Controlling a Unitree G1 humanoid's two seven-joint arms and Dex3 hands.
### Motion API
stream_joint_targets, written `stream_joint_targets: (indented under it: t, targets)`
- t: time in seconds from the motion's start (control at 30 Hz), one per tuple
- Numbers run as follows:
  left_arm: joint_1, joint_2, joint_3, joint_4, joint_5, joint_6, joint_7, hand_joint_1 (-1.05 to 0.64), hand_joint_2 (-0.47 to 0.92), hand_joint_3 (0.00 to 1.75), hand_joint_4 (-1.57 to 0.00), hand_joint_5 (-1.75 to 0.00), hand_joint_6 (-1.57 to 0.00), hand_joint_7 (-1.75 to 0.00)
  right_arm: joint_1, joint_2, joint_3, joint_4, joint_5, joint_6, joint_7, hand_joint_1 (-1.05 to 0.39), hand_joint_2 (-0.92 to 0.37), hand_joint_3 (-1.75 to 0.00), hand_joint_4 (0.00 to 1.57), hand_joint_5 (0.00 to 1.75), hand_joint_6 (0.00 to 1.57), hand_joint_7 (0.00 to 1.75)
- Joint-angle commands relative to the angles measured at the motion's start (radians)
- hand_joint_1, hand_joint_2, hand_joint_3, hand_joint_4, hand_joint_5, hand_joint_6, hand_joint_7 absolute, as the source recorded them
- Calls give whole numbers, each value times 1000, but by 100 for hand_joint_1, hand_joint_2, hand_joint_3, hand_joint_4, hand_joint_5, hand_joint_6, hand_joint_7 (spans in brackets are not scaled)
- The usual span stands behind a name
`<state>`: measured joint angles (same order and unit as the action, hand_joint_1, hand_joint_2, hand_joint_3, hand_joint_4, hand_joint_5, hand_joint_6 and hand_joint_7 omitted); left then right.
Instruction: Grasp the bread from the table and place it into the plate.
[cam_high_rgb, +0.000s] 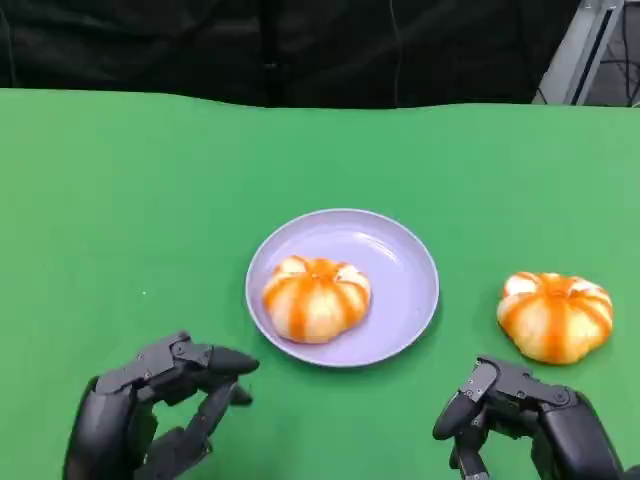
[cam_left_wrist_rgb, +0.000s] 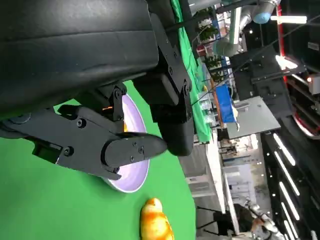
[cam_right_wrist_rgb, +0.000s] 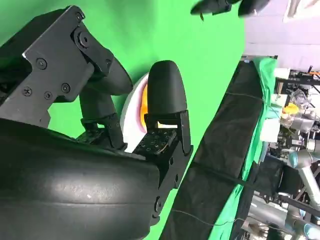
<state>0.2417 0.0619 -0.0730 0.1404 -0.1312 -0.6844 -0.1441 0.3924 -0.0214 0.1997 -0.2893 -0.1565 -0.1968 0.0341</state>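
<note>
Head view has the loose bun (cam_high_rgb: 555, 315) on the green bench (cam_high_rgb: 120, 200) right of the plate (cam_high_rgb: 410, 290), just ahead of the empty, nearly closed right hand (cam_high_rgb: 525, 420), the nearer one.

— What is standing in the way on the green table (cam_high_rgb: 120, 200)?
— Little; the lilac plate (cam_high_rgb: 400, 300) is sitting mid-table with one bread (cam_high_rgb: 316, 297) lying on its left half, leaving its right half bare; the second bread (cam_high_rgb: 556, 315) is lying apart to the right of the plate.
— And the hands?
— The left hand (cam_high_rgb: 150, 415) is hovering near-left, the right hand (cam_high_rgb: 525, 420) near-right, just nearer than that loose bread; open cloth is lying between them, and far and left of the plate.
</note>
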Motion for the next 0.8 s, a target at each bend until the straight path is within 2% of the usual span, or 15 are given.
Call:
stream_joint_targets:
  t: [0.03,0.17,0.4,0.67,0.8]
  targets:
    - [12,-5,20,5,3,9,-6,-10,58,112,-84,-162,-82,-136,1,-11,-11,-6,2,2,-3,5,-30,-145,76,160,80,135]
    - [5,2,30,19,18,20,-18,-10,52,123,-81,-172,-77,-148,3,-8,-11,-6,3,2,-5,5,-29,-145,76,159,80,135]
    - [-12,0,35,51,7,-11,-58,-12,53,119,-80,-173,-76,-151,3,-7,-14,-5,7,0,-3,6,-27,-149,77,159,80,136]
    - [-16,-5,42,64,11,-37,-68,-14,56,112,-81,-174,-76,-152,4,-4,-10,-10,0,4,-7,4,-29,-146,76,159,80,135]
    - [-11,-5,39,44,-3,4,-73,-14,55,114,-81,-173,-77,-151,3,-9,-16,-11,7,4,-1,4,-30,-143,76,159,79,134]
